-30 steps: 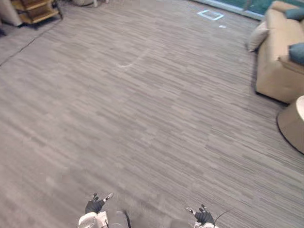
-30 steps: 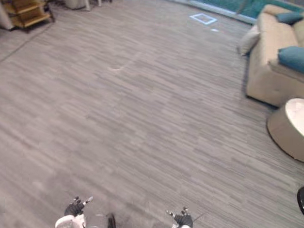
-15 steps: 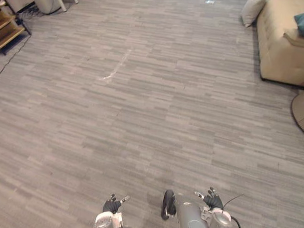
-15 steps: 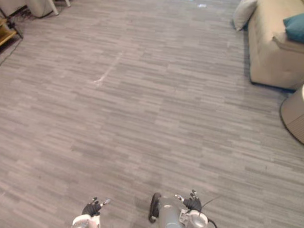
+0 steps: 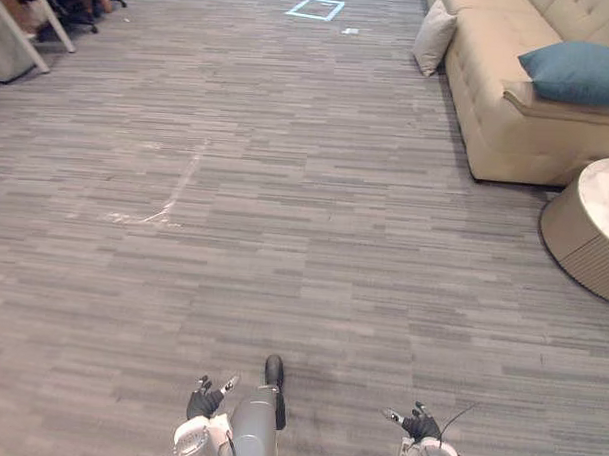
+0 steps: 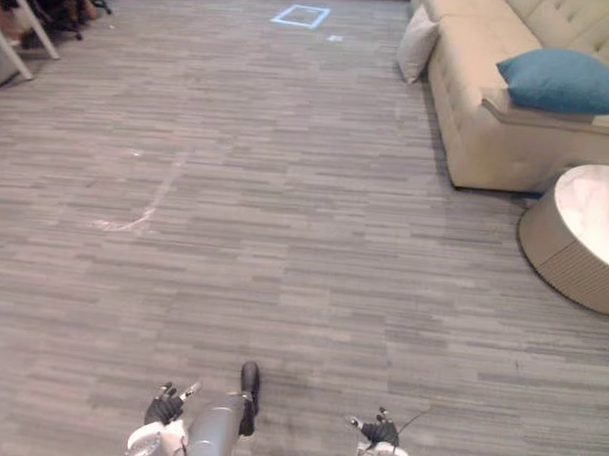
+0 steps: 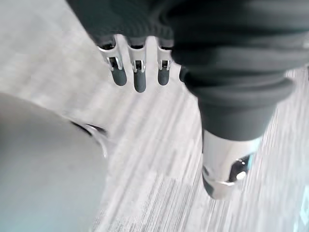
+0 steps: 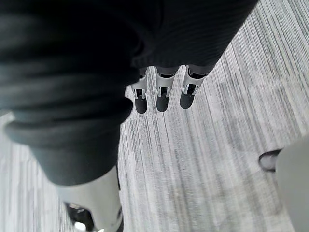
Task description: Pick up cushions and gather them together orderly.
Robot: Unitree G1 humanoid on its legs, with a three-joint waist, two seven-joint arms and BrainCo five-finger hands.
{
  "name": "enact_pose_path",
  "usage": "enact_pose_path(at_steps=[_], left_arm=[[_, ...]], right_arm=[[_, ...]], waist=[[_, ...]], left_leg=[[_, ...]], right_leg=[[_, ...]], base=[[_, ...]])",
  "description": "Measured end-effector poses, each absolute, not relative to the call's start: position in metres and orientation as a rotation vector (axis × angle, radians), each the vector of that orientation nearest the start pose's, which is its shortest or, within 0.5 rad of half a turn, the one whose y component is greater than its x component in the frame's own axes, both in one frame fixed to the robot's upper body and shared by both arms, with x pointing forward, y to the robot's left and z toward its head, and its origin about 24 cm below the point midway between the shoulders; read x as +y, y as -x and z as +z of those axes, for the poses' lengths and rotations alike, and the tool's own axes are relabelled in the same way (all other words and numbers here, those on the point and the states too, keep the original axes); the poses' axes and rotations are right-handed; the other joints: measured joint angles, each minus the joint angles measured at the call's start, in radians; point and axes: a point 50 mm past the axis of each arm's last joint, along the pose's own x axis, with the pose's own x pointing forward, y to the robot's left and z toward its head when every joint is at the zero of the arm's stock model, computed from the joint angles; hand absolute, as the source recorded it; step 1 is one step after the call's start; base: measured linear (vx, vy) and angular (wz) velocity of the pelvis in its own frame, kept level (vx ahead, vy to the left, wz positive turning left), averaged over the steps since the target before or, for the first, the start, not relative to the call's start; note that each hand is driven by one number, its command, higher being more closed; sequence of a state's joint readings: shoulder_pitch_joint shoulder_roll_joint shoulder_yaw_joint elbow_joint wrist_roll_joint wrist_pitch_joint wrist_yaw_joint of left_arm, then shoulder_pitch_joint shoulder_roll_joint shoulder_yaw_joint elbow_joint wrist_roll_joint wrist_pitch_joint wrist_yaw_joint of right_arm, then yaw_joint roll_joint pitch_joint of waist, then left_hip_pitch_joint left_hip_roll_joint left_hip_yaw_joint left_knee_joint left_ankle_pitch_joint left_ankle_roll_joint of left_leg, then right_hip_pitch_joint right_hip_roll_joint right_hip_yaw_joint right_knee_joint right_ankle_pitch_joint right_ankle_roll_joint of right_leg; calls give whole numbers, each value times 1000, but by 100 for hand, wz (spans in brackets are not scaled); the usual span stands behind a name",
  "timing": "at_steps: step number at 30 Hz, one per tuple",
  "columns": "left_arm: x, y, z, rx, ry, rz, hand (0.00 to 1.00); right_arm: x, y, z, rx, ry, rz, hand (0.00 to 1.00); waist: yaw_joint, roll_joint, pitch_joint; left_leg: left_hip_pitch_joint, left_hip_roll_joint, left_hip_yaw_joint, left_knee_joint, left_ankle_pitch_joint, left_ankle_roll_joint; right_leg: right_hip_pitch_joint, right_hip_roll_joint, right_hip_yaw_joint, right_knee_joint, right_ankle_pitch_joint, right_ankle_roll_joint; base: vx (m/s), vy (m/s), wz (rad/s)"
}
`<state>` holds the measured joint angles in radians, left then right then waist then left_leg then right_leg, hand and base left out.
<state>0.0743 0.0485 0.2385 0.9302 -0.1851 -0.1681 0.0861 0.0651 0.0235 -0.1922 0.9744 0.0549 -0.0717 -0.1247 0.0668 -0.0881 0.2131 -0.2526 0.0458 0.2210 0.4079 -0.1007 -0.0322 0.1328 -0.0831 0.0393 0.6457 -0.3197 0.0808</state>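
Over the floor, our left hand and right hand hang empty, fingers straight, far from the blue cushion.

A sofa stands far right, a cushion on its near arm, a second cushion on the floor against its left side; a round table sits nearer.

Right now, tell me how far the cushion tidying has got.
Nothing gathered yet: the blue cushion lies on the sofa, the cream cushion leans against its left side. In hand: nothing; left hand and right hand hang open above the floor. Left: reach the sofa, collect both, set them together.
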Motion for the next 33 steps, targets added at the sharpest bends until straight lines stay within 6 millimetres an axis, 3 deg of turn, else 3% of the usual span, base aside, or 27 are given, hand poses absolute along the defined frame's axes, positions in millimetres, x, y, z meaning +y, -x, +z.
enact_pose_path(at_steps=[1,2,3,5,6,8,10,12,13,14,15,16,17,18,19,20,21,22,24,25,26,27,28,29,30,31,33], left_arm=[[218,-127,-140,828,136,441,0],[217,-127,-141,842,128,434,0],[212,-123,-145,879,104,411,0],[206,-124,-147,895,85,371,0],[205,-124,-147,899,81,362,0],[199,-124,-149,916,66,324,0],[196,-125,-149,918,62,308,0],[202,-118,-150,931,30,304,0],[203,-117,-151,938,25,303,0],[196,-117,-153,949,44,300,0],[186,-114,-155,958,71,296,0],[185,-113,-155,962,77,299,0],[186,-112,-155,965,79,307,0],[188,-113,-155,958,98,325,0],[187,-113,-155,956,101,326,0],[190,-114,-153,941,116,350,0],[194,-118,-150,915,117,363,0],[197,-118,-149,910,111,365,0],[202,-124,-145,877,92,352,0],[202,-128,-143,858,94,351,0],[202,-130,-143,851,96,349,0],[201,-133,-141,836,101,350,0],[198,-133,-141,833,103,344,0],[197,-134,-141,832,101,337,0],[196,-137,-140,822,96,323,0],[199,-139,-139,815,86,321,0],[202,-138,-139,821,72,319,0]], right_arm=[[-175,-117,-153,976,-88,-326,0],[-176,-117,-153,972,-93,-329,0],[-182,-122,-150,943,-69,-328,0],[-186,-125,-148,928,-52,-323,0],[-187,-127,-147,920,-49,-324,0],[-195,-139,-142,881,-31,-323,0],[-198,-146,-139,860,-22,-322,0],[-197,-147,-140,864,-24,-317,0],[-198,-147,-139,865,-23,-319,0],[-207,-149,-137,855,-8,-332,0],[-218,-150,-135,845,0,-361,0],[-221,-148,-135,848,-5,-375,0],[-223,-145,-136,859,-11,-390,0],[-225,-140,-138,880,-13,-403,0],[-226,-137,-138,887,-12,-406,0],[-227,-134,-139,900,-9,-413,0],[-224,-130,-142,917,-15,-410,0],[-221,-129,-143,922,-18,-406,0],[-216,-124,-147,954,-14,-382,0],[-215,-126,-148,964,-15,-378,0],[-215,-127,-148,967,-16,-378,0],[-214,-126,-149,977,-18,-377,0],[-214,-125,-149,982,-15,-375,0],[-214,-125,-149,983,-10,-373,0],[-212,-124,-151,995,7,-355,0],[-206,-121,-153,1013,16,-336,0],[-199,-120,-155,1024,24,-309,0]], waist=[[-18,-9,7],[-23,-9,7],[-48,10,11],[-53,29,10],[-58,34,12],[-73,56,24],[-80,67,34],[-94,37,45],[-105,34,51],[-113,67,51],[-116,109,49],[-118,116,49],[-126,126,48],[-137,136,53],[-136,137,56],[-124,151,63],[-110,135,71],[-106,129,71],[-98,97,69],[-80,100,68],[-74,102,68],[-63,103,70],[-52,108,68],[-50,115,66],[-30,125,61],[-17,112,50],[-22,79,34]], left_leg=[[84,-30,14,0,-58,13],[109,-36,15,-2,-71,15],[233,-40,9,-37,-122,31],[352,-35,-3,-133,-132,31],[376,-33,-9,-157,-132,31],[467,-8,-15,-235,-132,31],[528,11,-19,-266,-132,31],[621,-7,-51,-312,-132,31],[650,-13,-73,-322,-135,28],[673,14,-96,-310,-133,30],[645,47,-119,-203,-118,9],[634,56,-128,-159,-108,-8],[588,75,-154,-32,-76,-59],[473,123,-183,253,52,-173],[432,141,-180,342,62,-190],[335,211,-127,589,36,-177],[257,260,-54,708,-24,-135],[231,262,-36,712,-43,-119],[116,239,61,579,-115,-68],[61,209,113,389,-134,-57],[40,197,118,328,-133,-56],[4,148,112,133,-104,-52],[-5,98,91,-128,-22,-84],[-16,94,92,-190,3,-92],[-54,95,97,-204,97,-28],[-44,81,114,-186,157,-8],[-42,43,95,-163,169,46]], right_leg=[[-108,-51,-13,286,122,90],[-128,-64,-26,346,126,86],[-194,-109,-118,479,119,46],[-283,-134,-222,456,74,-17],[-304,-136,-247,430,62,-28],[-406,-128,-340,228,32,-49],[-459,-90,-363,-37,83,-58],[-455,-56,-295,-417,280,-38],[-448,-52,-263,-402,381,-54],[-473,-33,-247,-294,356,-107],[-502,-21,-252,-165,248,-127],[-499,-20,-262,-140,219,-135],[-476,-19,-283,-112,171,-145],[-407,5,-290,-119,118,-152],[-383,18,-292,-129,108,-155],[-290,60,-293,-178,90,-170],[-176,84,-292,-249,77,-182],[-138,86,-291,-277,74,-183],[-6,83,-275,-405,82,-168],[51,81,-254,-465,82,-162],[71,80,-247,-482,80,-159],[123,73,-236,-529,77,-150],[172,68,-216,-583,67,-128],[190,74,-209,-600,62,-119],[243,73,-175,-634,35,-83],[262,53,-161,-637,30,-71],[236,4,-156,-548,40,-54]], base=[[679,285,-34],[801,284,6],[685,194,16],[668,123,19],[753,26,30],[562,-26,23],[568,-110,18],[795,-237,41],[694,-241,37],[751,-290,10],[731,-288,-3],[589,-242,1],[614,-247,25],[492,-198,26],[726,-247,8],[588,-147,-22],[588,-147,-23],[549,-129,-13],[590,-108,-19],[426,-37,-41],[576,9,-46],[483,76,-43],[607,112,-44],[730,234,-66],[801,288,-67],[820,287,-63],[632,215,-20]])
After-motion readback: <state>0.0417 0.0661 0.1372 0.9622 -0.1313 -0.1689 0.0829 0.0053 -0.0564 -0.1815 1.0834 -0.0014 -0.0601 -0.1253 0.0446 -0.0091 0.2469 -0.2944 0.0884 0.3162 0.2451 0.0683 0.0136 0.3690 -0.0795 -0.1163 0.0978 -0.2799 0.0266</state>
